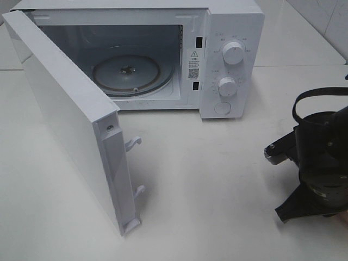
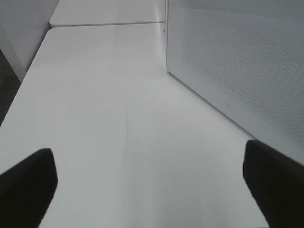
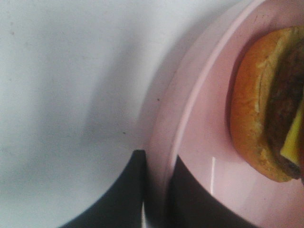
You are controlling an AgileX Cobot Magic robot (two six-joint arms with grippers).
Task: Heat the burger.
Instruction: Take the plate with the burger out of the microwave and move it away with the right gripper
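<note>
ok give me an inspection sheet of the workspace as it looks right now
surface: white table, bare in front of the microwave
job's things: burger on a pink plate; microwave door swung open, glass turntable bare
clutter: nothing seen
grippers: left gripper open over bare table beside the door; right gripper shut on the plate rim
cables: black strap loop on the right arm
surroundings: tiled wall behind on the right
</note>
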